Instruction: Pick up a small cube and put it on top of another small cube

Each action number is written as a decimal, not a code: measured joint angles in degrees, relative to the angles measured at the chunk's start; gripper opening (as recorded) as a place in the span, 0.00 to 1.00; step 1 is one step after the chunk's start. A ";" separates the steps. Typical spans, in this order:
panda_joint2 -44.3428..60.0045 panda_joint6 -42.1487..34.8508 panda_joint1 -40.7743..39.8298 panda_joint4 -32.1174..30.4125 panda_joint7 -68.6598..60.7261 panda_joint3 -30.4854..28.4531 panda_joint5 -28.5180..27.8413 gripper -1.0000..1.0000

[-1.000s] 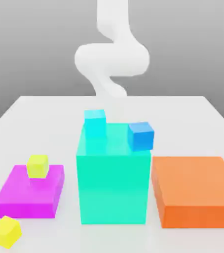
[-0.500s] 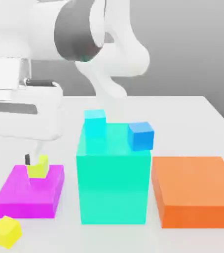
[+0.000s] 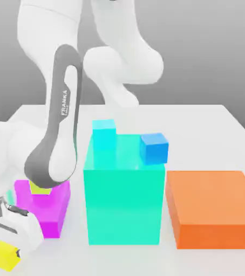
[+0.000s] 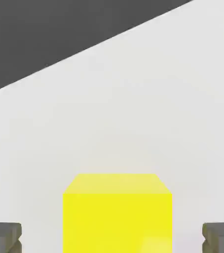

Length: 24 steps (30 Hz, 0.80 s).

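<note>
table [image 3: 211, 135]: white, bare toward the far edge; front half crowded
arm [image 3: 60, 124]: white, comes down at 9 o'clock, hides part of the magenta block [image 3: 52, 207]
teal block [image 3: 124, 188]: tallest, centre; cyan cube [image 3: 104, 132] and blue cube [image 3: 154, 147] on its top
orange block [image 3: 213, 207]: low, 3 o'clock of teal, narrow gap between
lime cube [image 3: 38, 188]: on magenta block, mostly hidden by the arm
yellow cube [image 4: 116, 212]: on the table at 7 o'clock near the front edge, in front of magenta block
gripper [image 4: 113, 237]: jaws spread, fingers [image 4: 4, 237] either side of yellow cube with a clear gap each side, not touching
hand view: open table beyond yellow cube; exterior view has gripper hard to make out
</note>
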 joint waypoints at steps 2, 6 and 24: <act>0.00 -0.01 0.00 0.00 0.01 0.00 -0.01 0.00; 0.09 0.02 -0.11 0.03 -0.02 0.12 0.04 0.00; -33.54 -24.90 13.57 -7.93 4.66 4.19 -9.77 0.00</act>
